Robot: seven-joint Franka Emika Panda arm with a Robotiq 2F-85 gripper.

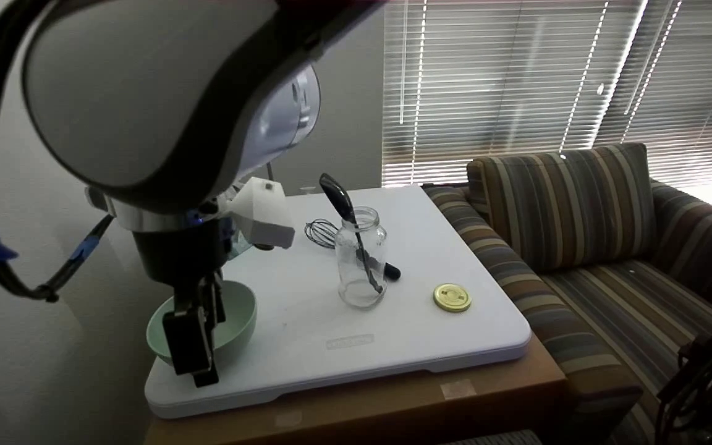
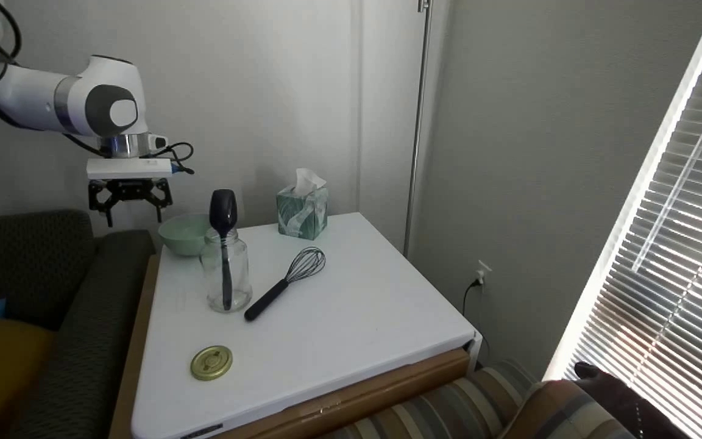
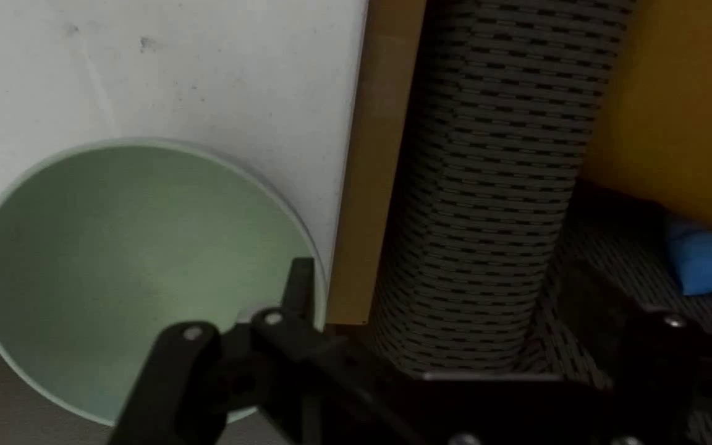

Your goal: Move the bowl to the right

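Observation:
The pale mint-green bowl sits upright near a corner of the white table, partly hidden by my gripper. It also shows in an exterior view, partly behind the glass jar, and large in the wrist view, where it looks empty. My gripper is open with nothing between its fingers, left of the bowl and about rim height or a little higher there. In the wrist view the gripper has one finger overlapping the bowl's inside by its rim and the other over the dark sofa. I cannot tell whether it touches the bowl.
On the white table stand a glass jar holding a dark spoon, a whisk, a yellow-gold lid and a tissue box. A dark sofa and a striped armchair border the table. A wall stands behind.

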